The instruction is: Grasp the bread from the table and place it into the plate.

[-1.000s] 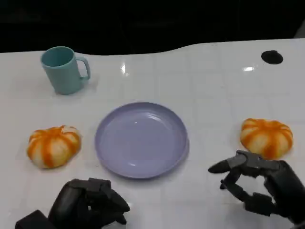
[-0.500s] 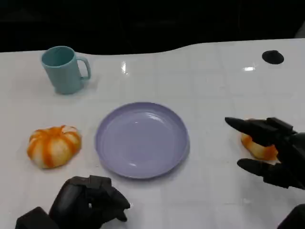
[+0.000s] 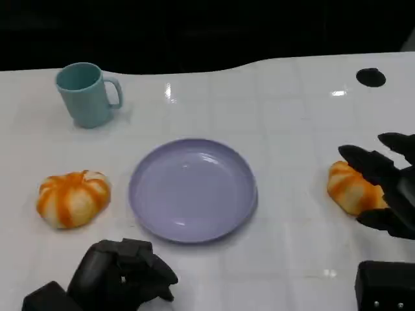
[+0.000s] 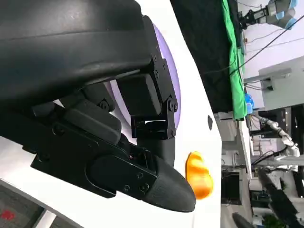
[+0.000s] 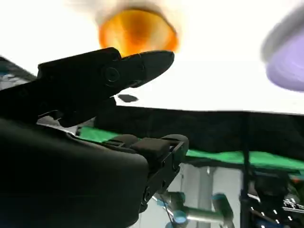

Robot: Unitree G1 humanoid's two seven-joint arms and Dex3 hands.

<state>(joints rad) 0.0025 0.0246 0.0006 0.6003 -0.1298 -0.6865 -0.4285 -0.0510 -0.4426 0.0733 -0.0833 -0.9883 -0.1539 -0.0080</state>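
right hand [image 3: 389, 194] spread wide, holding nothing | bread [image 3: 350, 189] near table's right edge, between its fingers, plate-side of palm | plate [image 3: 192, 190] mid-table | left hand [image 3: 120, 275] curled, well apart

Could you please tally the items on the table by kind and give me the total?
Bread: 2, one left of the plate, one at the right by the right robot hand
Plate: 1
Mug: 1
Total: 4
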